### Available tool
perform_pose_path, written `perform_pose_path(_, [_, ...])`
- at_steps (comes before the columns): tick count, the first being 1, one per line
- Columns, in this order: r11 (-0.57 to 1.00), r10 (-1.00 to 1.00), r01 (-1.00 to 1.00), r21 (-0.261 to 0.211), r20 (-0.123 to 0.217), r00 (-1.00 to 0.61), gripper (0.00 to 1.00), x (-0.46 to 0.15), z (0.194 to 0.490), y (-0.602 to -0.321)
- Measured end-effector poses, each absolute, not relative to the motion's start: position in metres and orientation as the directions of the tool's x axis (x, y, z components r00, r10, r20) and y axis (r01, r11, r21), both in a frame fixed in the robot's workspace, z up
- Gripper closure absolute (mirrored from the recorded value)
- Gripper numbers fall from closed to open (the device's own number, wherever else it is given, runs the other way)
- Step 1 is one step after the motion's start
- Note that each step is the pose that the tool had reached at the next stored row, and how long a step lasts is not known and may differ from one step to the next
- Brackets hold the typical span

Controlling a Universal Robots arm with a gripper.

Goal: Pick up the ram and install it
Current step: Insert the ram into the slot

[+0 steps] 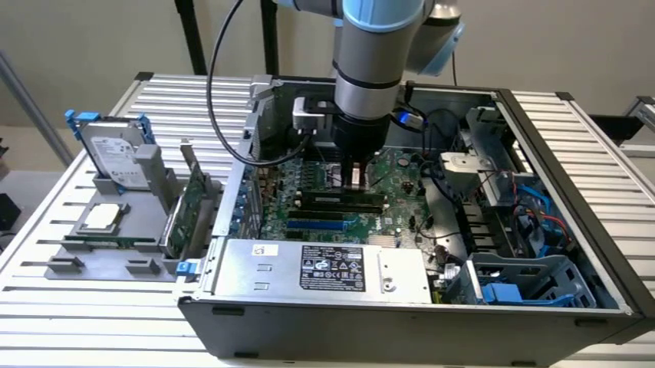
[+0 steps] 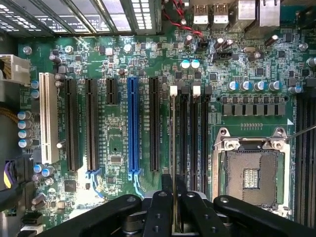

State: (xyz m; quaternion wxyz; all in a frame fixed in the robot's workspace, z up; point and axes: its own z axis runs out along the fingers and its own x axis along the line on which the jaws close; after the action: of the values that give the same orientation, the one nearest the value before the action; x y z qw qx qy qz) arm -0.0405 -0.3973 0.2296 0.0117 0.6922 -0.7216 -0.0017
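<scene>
The gripper (image 2: 174,217) is down inside the open computer case (image 1: 573,192), low over the motherboard (image 2: 118,143), and its fingers (image 2: 160,212) are clamped on the ram (image 2: 173,148), which the wrist view shows edge-on as a thin pale line running out from between them. The pick-up looks done, so the step in hand is the install: the stick hangs over the bank of black memory slots (image 2: 190,138) beside the empty processor socket (image 2: 251,173), apparently in line with the slot nearest the expansion slots, though from this edge-on angle it is hard to say whether its lower edge has entered the slot or is just above it. Its long axis runs parallel to the memory slots and to the blue expansion slot (image 2: 133,126), with the board standing on edge and its contact edge presumably facing down toward the motherboard. Seating it would call for keeping that edge straight along the slot, the notch matched, and a level push so both ends go in together and the white end latches (image 2: 174,90) can close. In the exterior view the gripper (image 1: 355,178) is near the middle of the board, with the power supply (image 1: 317,268) in front and a fixture tray (image 1: 103,230) holding other parts on the counter (image 1: 41,307) at the exterior view's left.
</scene>
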Motion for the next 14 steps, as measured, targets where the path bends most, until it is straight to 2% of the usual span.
perform_pose_path(14, [0.043, -0.999, -0.999, 0.016, 0.019, -0.043, 1.00, -0.0417, 0.2275, -0.3950])
